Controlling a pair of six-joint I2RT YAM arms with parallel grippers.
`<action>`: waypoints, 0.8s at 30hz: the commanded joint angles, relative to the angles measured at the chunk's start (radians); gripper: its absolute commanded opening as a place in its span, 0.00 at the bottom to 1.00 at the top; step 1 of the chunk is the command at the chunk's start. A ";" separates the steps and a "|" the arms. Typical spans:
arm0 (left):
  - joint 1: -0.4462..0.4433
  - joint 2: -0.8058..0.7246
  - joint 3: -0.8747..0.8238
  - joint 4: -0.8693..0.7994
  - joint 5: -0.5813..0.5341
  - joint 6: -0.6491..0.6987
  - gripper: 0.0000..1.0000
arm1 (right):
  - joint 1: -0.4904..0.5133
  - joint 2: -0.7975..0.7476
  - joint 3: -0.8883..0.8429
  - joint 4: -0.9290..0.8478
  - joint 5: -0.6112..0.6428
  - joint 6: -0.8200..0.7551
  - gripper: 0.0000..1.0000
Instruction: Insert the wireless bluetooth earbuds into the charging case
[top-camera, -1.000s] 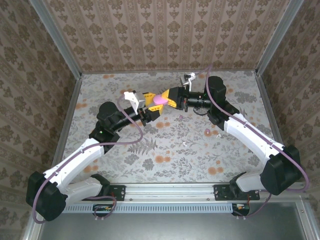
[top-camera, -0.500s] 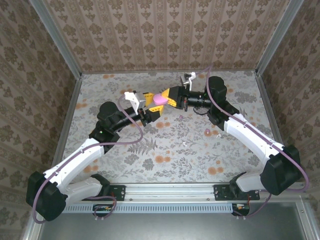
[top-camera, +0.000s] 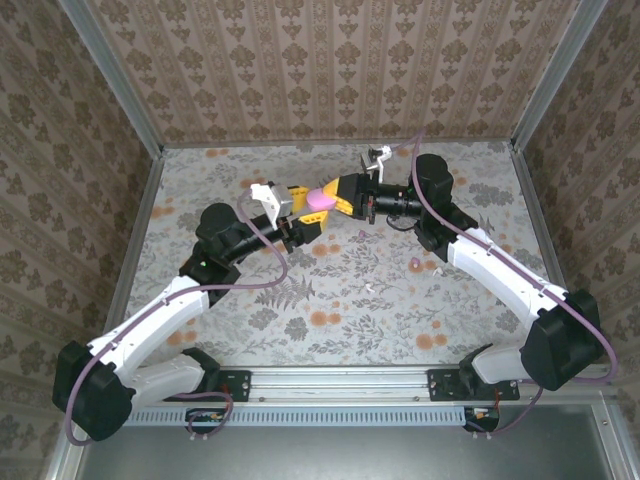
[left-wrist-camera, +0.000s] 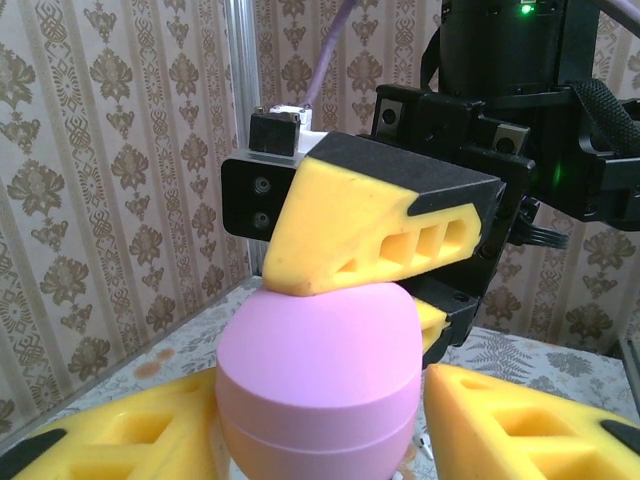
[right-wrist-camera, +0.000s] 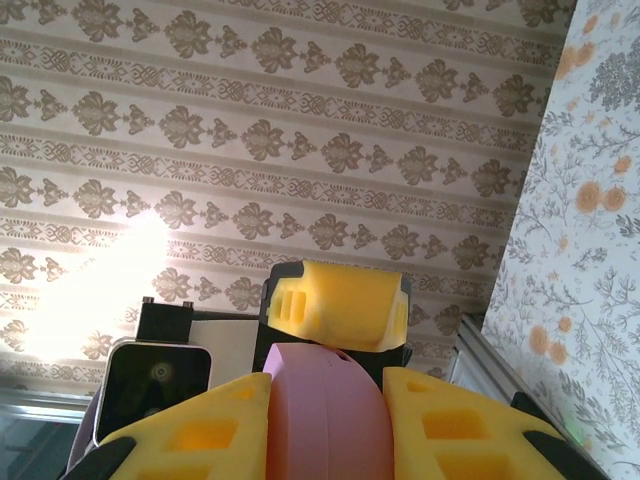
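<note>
Upper centre of the top view: pink charging case, lid closed, contents hidden; right gripper clenches it, left gripper part open around it; pink earbud lies on table, right of centre.

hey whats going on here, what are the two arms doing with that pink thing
The two arms meet over the far half of the table. The right gripper has its jaws closed on the pink oval charging case, holding it in the air; the left gripper's jaws are still part open around it. Its lid looks shut, with only a seam showing. A tiny pink earbud lies on the table beside the right arm. A small whitish piece, possibly the other one, lies nearer the middle. Neither is in the case yet.
</note>
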 joint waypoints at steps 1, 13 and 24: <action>-0.009 0.004 0.027 0.015 0.018 0.003 0.54 | 0.006 -0.027 -0.011 0.059 0.013 0.034 0.25; -0.010 0.006 0.032 0.033 0.017 -0.005 0.52 | 0.007 -0.029 -0.023 0.049 0.018 0.028 0.25; -0.012 0.009 0.035 0.010 0.022 0.005 0.44 | 0.006 -0.031 -0.018 0.062 0.015 0.034 0.26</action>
